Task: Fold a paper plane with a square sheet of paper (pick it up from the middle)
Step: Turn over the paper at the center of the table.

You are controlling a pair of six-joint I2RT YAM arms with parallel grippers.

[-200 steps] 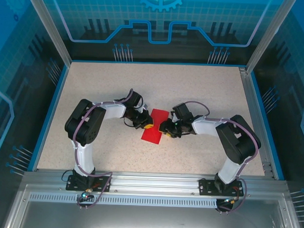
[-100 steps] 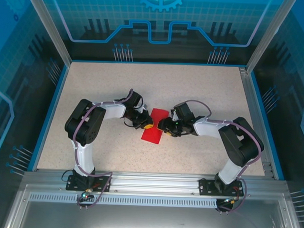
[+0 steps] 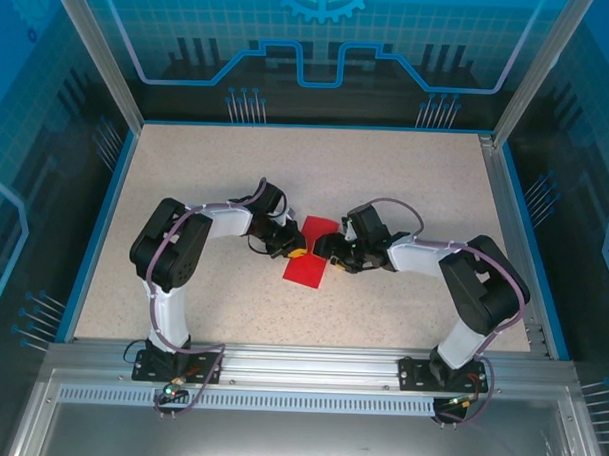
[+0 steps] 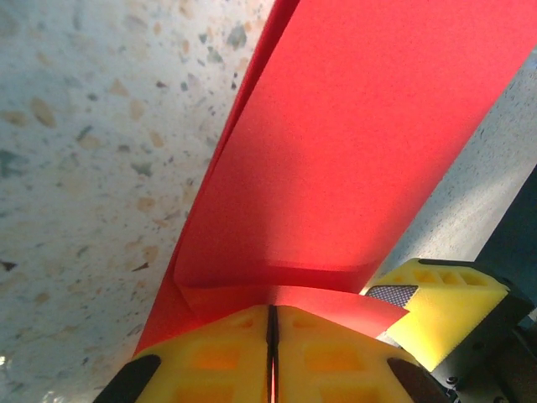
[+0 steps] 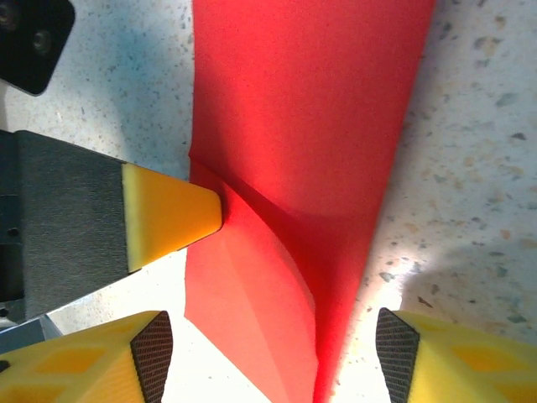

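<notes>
A red square sheet of paper (image 3: 310, 260), folded narrow, is lying at the middle of the speckled table (image 3: 187, 164). The left gripper (image 4: 272, 326) is pinching the sheet's left edge. The right gripper (image 5: 273, 357) is hovering at the sheet's right side, jaws spread wide.

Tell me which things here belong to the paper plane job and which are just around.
Job:
- paper, red, partly folded
- left tool, shut on the paper's edge
- right tool, open, straddling the paper

Just around:
- table
- rail at the near edge
- blue walls
</notes>
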